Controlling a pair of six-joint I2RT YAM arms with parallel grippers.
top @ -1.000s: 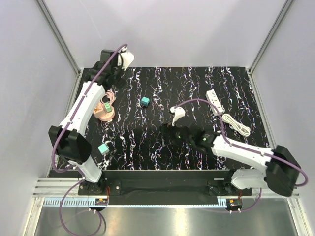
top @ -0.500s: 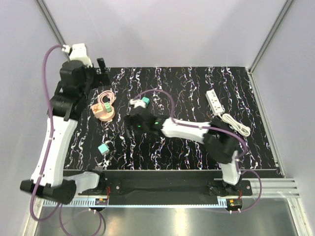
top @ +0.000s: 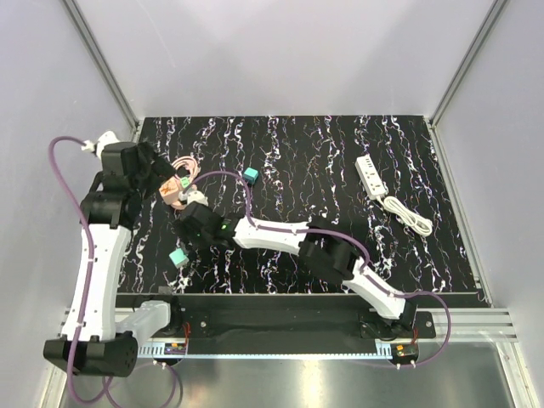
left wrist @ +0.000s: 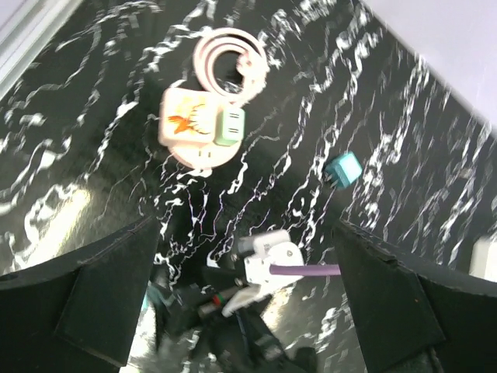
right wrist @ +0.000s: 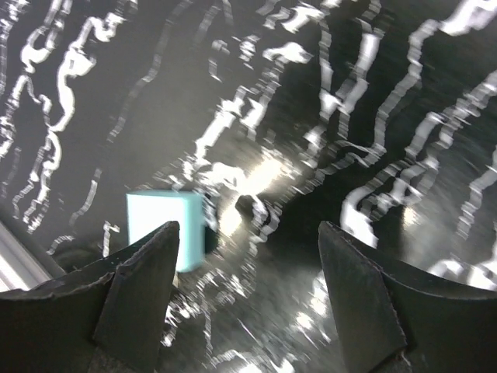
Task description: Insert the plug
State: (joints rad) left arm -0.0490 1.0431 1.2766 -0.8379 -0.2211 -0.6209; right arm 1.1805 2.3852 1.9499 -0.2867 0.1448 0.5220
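A small teal-blue cube lies free on the black marbled table, also in the left wrist view (left wrist: 343, 169). The white power strip (top: 371, 174) lies at the far right. My right gripper (top: 184, 229) is stretched far left, open and empty, hovering just above and right of the plug, a paler mint-green cube (top: 178, 257), which sits by its left finger in the right wrist view (right wrist: 163, 229). My left gripper (top: 160, 168) is open and empty above a pink round hub (top: 176, 193). My right gripper is near the plug.
The pink hub (left wrist: 198, 128) carries an orange-tan block and a mint-green cube, with a coiled pink cord behind it. A white coiled cable (top: 408, 212) lies by the power strip. The right wrist's white camera and purple cable (left wrist: 272, 260) sit between my left fingers' view.
My right arm has swept from the table's middle far to the left, ending by the mint-green cube. My left arm has swung from the back corner down over the pink hub.
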